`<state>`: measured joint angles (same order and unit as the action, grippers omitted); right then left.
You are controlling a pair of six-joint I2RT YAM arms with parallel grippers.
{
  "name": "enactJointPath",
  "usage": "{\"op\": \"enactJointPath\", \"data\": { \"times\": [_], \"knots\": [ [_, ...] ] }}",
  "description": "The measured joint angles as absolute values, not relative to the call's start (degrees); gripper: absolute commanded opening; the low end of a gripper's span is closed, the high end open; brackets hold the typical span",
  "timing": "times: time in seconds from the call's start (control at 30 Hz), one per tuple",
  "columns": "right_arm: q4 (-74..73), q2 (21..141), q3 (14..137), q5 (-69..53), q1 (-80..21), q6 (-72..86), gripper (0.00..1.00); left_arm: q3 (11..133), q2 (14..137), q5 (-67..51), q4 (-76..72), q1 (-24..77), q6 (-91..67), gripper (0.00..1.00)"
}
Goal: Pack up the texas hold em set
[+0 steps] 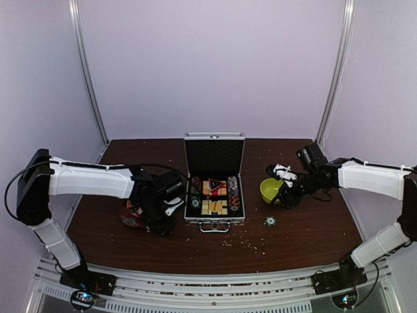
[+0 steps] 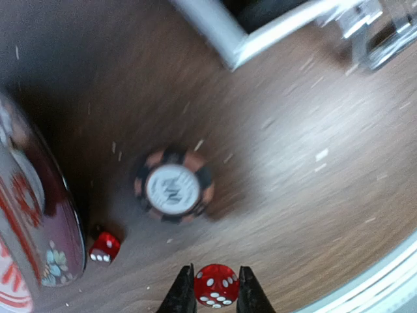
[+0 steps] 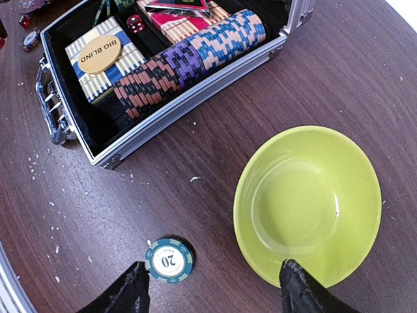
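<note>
Left gripper [image 2: 216, 290]: clenched on a red die [image 2: 215, 285], held between its two black fingertips just above the brown table [image 1: 306, 228].
Second die [image 2: 104, 248]: lies loose on the wood, close to the rim of the red floral tin [image 2: 29, 228] at the left of the left wrist view.
Orange-and-black chip [image 2: 174, 186]: flat on the table beyond the dice, apart from both.
Right gripper [image 3: 215, 287]: released, fingers spread wide, nothing between them.
Teal chip marked 20 [image 3: 169, 259]: flat on the table beside the right gripper's one finger, near the lime-green bowl [image 3: 307, 203].
Aluminium case [image 1: 214, 181]: open at table centre, lid upright, handle toward the arms.
Inside the case: a row of striped chips [image 3: 189, 62] along one wall, two card decks, one [image 3: 104, 59] topped by a round "BIG BLIND" button [image 3: 100, 53], and a red die [image 3: 135, 24] beyond it.
</note>
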<state>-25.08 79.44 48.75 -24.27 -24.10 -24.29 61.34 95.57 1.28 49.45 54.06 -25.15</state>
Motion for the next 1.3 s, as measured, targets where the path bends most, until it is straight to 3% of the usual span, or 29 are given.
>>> {"op": "enactJointPath", "data": {
  "times": [0.33, 0.63, 1.3],
  "knots": [
    [-25.1, 79.4, 48.8, -24.3, -24.1, -24.3, 0.69, 86.2, 107.5, 2.3, 47.5, 55.2, -20.5, 0.17],
    [-25.1, 79.4, 48.8, -24.3, -24.1, -24.3, 0.69, 101.1, 121.5, 6.3, 44.9, 55.1, -16.1, 0.17],
    [-25.1, 79.4, 48.8, -24.3, -24.1, -25.2, 0.69, 108.5, 130.6, 6.2, 44.6, 52.2, -13.3, 0.17]
  ]
}}
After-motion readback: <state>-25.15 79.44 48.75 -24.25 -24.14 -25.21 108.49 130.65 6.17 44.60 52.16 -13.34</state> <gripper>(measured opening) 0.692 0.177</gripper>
